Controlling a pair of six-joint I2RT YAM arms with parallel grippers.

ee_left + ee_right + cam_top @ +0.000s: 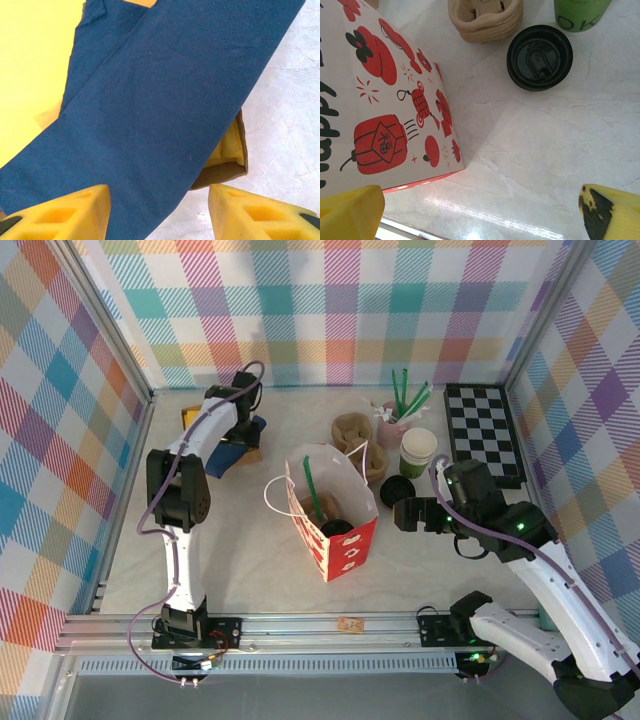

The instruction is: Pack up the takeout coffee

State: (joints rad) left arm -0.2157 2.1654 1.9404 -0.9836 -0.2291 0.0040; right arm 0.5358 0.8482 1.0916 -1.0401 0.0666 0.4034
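Right gripper [403, 514] wide open, empty. Takeout coffee [338, 529] upright inside paper bag [350, 552], lid up, long axis vertical. It sits just left of my right fingers, behind bag wall. Left gripper [157, 210] open too.

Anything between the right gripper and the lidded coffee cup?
The lidded cup appears to sit inside the paper bag, so the bag's side wall stands between it and the right gripper. The bag's mouth is open.

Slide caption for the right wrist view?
Open right hand above the table; lantern-print paper bag at left, black lid, stacked cup carriers and green cup ahead.
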